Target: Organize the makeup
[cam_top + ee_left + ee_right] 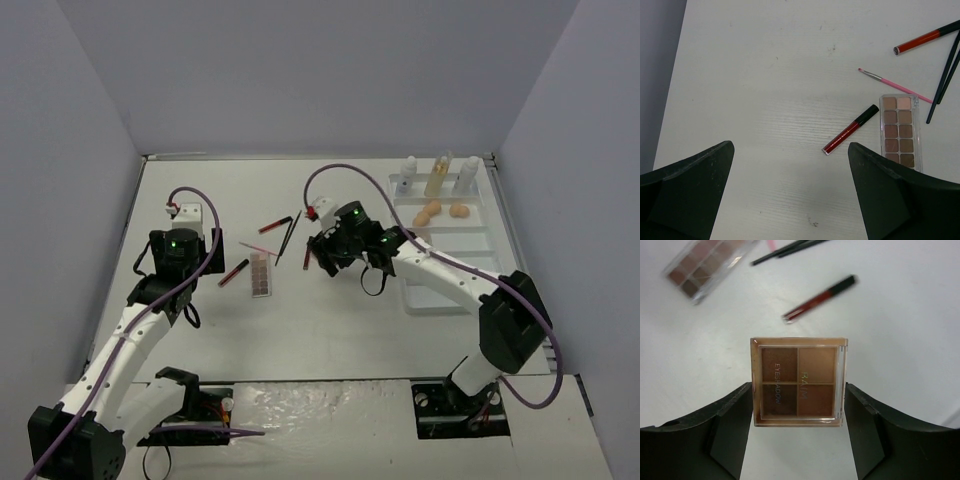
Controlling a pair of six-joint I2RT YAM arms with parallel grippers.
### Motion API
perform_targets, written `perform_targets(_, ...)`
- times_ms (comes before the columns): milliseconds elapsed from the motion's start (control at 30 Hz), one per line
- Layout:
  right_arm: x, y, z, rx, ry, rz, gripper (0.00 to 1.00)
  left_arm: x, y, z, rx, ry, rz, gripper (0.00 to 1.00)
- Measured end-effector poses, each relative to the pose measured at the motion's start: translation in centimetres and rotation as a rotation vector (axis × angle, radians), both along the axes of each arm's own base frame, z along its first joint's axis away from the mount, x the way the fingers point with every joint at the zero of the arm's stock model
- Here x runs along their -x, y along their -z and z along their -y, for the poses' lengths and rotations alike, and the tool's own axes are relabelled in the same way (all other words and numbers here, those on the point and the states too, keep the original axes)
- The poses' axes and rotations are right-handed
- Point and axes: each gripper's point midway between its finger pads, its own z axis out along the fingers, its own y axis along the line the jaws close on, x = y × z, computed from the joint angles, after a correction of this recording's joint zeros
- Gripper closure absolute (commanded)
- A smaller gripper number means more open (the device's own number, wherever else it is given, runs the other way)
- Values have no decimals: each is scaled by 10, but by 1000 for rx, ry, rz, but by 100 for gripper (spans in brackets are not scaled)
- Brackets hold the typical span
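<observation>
1. White table (330,335), grey walls on three sides, and the white tray (497,262) runs along one edge.
2. The right hand (797,400) pinches a small four-pan palette (798,381) by its two side edges. It hangs above the table, near the tray but not yet over it. That flat, level grip looks chosen for sliding it into a tray slot.
3. At the tray's far end the two white bottles (407,174) flank the amber bottle (437,175), all upright. Sponges (428,212) sit one compartment nearer; I make out three.
4. Well apart from the tray, the long palette (902,132) lies loose with a lip tube (850,129) just beside it. The pink brush (894,85) and black brushes (945,75) lie close by.
5. The left hand (790,150) hovers over that loose group, fingers spread wide with nothing between them. It seems poised for the next pick.
</observation>
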Motion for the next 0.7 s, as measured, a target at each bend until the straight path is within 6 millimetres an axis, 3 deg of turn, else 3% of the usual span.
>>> perform_targets(100, -39, -21, 52, -32, 197, 46, 68, 0, 0, 1, 2, 3, 1, 3)
perform_targets(167, -58, -24, 88, -25, 322, 63, 69, 0, 0, 1, 3, 5, 0, 3)
perform_targets(367, -90, -7, 201, -22, 699, 19, 69, 1, -4, 1, 2, 8, 12, 3)
perform_targets(533, -107, 2, 256, -51, 890, 6, 68, 3, -11, 0, 3, 11, 38, 3)
perform_targets(700, -120, 36, 273, -31, 946, -43, 67, 4, -14, 1, -2, 19, 47, 3)
